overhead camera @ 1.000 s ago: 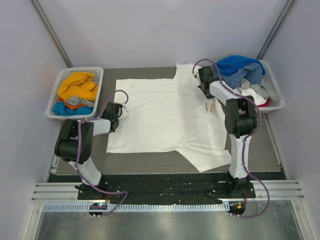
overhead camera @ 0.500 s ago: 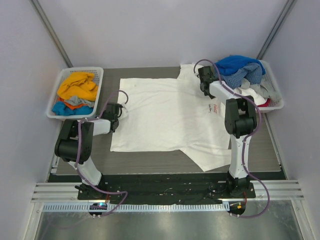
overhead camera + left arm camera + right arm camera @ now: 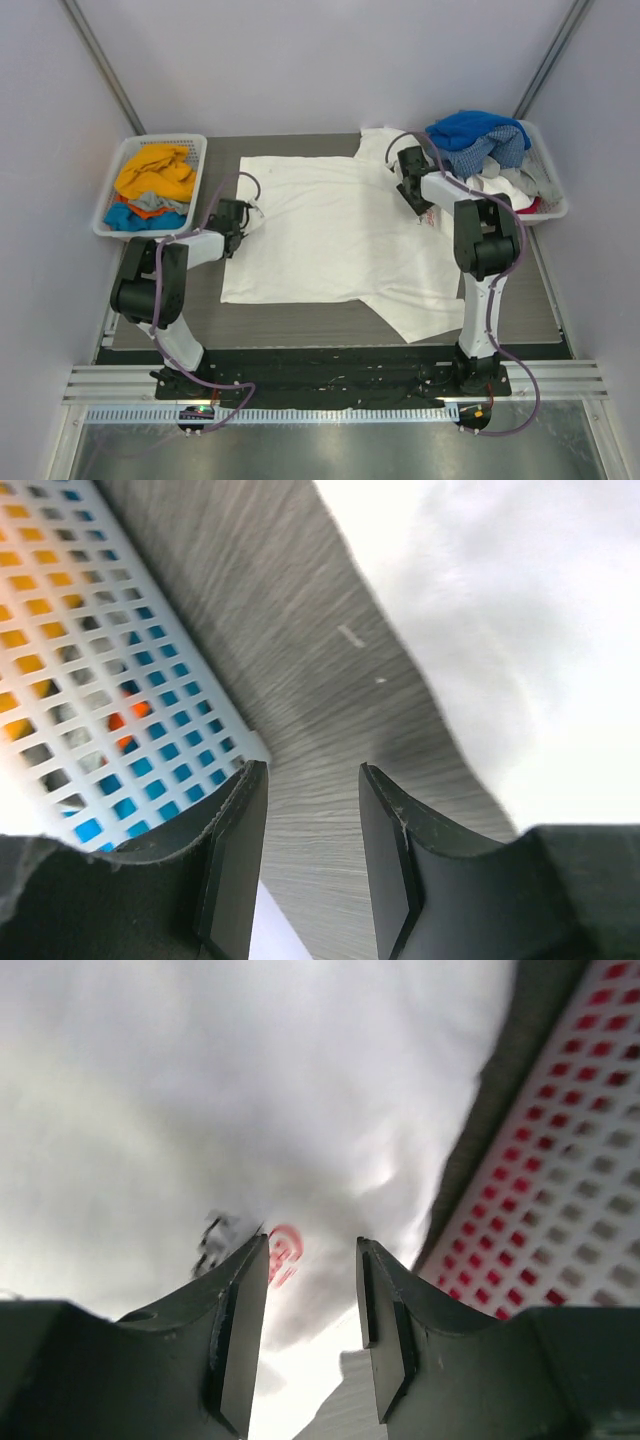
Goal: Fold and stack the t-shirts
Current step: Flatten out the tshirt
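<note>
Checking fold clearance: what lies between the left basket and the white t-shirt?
A strip of dark table, with the left arm over it, separates the left basket from the white t-shirt; the left wrist view shows it plainly.

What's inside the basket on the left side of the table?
A yellow shirt on top, a blue shirt at the near end; whatever lies beneath them is covered.

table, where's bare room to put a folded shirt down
Bare table runs along the near edge, below the hem of the white shirt, and in the near right corner below the right basket. The strip beside the left basket holds the left arm. Both baskets are piled full.
</note>
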Controlling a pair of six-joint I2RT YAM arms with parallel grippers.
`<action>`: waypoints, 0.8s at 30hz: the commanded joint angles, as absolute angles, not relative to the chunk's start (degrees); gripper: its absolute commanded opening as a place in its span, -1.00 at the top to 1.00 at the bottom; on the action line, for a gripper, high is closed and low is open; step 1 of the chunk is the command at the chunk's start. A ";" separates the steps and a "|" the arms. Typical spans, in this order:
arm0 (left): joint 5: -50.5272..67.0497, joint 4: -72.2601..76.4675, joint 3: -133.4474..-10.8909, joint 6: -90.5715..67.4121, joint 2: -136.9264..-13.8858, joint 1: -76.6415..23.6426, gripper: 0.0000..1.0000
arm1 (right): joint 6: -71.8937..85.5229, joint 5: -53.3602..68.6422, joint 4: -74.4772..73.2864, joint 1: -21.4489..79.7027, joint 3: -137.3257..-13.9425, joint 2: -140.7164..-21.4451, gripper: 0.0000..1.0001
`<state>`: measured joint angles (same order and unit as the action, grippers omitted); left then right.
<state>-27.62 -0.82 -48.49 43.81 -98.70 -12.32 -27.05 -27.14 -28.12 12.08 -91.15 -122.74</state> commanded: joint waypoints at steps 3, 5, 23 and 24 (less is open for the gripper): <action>-21.28 -6.76 -50.44 38.42 -93.26 -13.27 0.06 | -26.81 -14.79 -27.78 12.39 -80.54 -107.26 0.06; -17.17 -10.08 -51.15 35.17 -91.07 -13.27 0.03 | -26.72 -12.58 -27.86 12.48 -78.06 -104.25 0.06; -9.67 -12.40 -55.72 30.94 -94.92 -15.91 -0.15 | -24.35 -3.08 -30.59 12.83 -66.27 -97.38 0.04; -9.84 -12.13 -55.98 30.94 -95.70 -15.91 -0.15 | -24.35 -3.08 -30.24 13.01 -66.27 -97.82 0.04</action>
